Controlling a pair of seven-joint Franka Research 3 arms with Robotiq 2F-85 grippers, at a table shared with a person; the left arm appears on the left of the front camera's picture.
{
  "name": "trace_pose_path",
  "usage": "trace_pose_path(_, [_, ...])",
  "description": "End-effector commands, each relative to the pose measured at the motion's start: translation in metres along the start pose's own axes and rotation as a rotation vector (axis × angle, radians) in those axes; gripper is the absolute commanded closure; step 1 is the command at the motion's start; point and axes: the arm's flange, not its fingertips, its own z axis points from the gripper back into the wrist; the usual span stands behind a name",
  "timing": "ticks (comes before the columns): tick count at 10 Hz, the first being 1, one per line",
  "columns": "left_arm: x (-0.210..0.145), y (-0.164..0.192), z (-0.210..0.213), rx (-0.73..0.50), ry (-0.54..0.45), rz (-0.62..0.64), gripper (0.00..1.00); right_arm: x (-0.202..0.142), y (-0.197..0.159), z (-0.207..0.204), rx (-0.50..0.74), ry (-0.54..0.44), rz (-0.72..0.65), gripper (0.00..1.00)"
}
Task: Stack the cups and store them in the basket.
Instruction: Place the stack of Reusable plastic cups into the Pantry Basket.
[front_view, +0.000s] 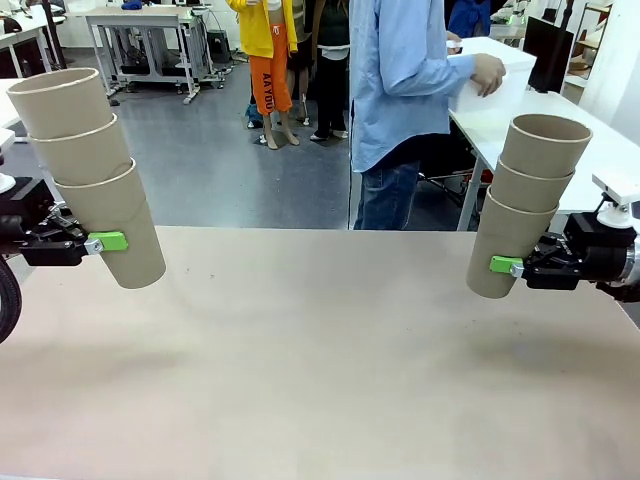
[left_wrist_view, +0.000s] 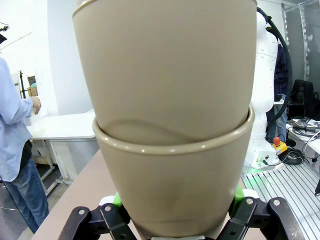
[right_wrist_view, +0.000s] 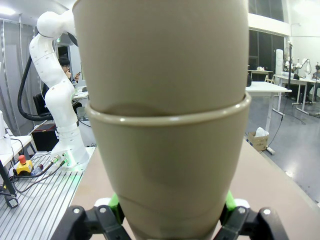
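Over the tan table (front_view: 320, 360), the left gripper (front_view: 110, 242) is clamped on the bottom cup of a tilted three-cup stack (front_view: 88, 165) at the left edge; the right gripper (front_view: 503, 266) pinches the bottom cup of a second three-cup stack (front_view: 527, 200) at the right edge. Beyond the table, a person (front_view: 400, 90) rests a hand (front_view: 489, 74) on the white basket (front_view: 507, 57), which sits on a white side table (front_view: 525, 118).

Light: bright, even, from overhead; front view sharp.
Shadows: faint, soft patches on bench (front_view: 320, 340) under the cups (front_view: 95, 170).
Glare: wall (left_wrist_view: 65, 50) washed out white, left wrist view.
Focus: wrist views soft up close; edges slightly bowed.
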Motion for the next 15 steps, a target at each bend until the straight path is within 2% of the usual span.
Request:
trace_pose_path(1, [0.004,-0.0026,0.0017,-0.005,-0.006,-0.007,0.15,0.0031,0.0001,-0.0001,-0.002,-0.002,0.013,0.16])
trace_pose_path(15, [0.004,-0.0026,0.0017,-0.005,-0.006,-0.007,0.15,0.0031,0.0001,-0.0001,-0.002,-0.002,0.013,0.16])
